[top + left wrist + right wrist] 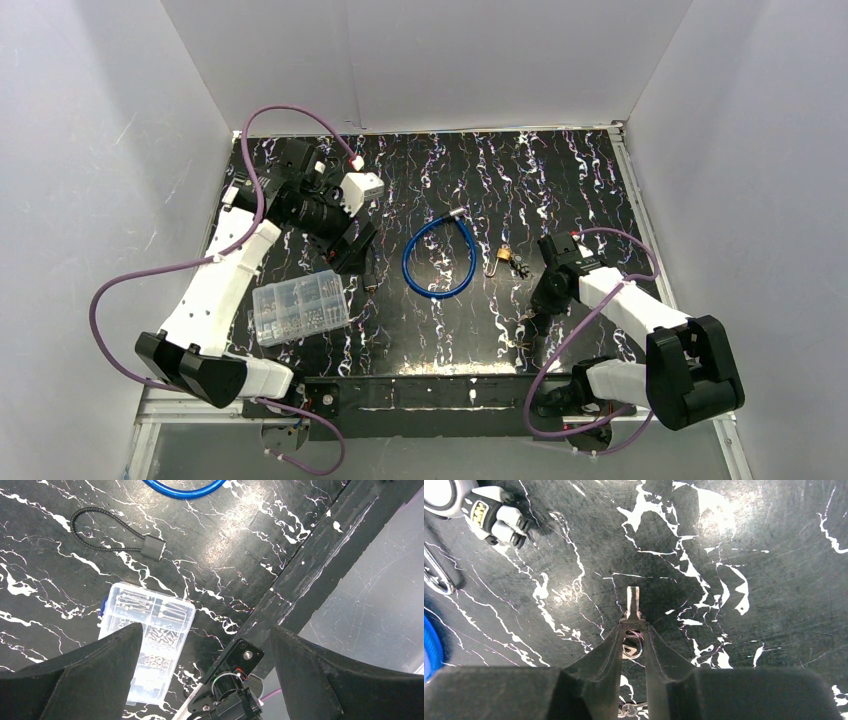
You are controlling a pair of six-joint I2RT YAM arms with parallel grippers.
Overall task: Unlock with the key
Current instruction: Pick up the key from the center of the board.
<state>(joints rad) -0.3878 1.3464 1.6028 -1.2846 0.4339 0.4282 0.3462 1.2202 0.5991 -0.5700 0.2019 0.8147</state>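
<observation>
Key (633, 597) grasped; lock not yet reached.
Right gripper (633, 630) is clamped on the key's head, blade jutting forward, low over the table (774, 580) near its front edge. Padlock (497, 262) lies apart, farther in, just right of the blue cable loop (438, 257); insertion and turn remain. Bare tabletop lies between; the cable crowds the lock's left. Left gripper (202, 637) is spread wide, empty, above the parts box (145, 640).

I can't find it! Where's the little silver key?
Centre of the right wrist view: the small silver metal key is pinched in the right gripper.
</observation>
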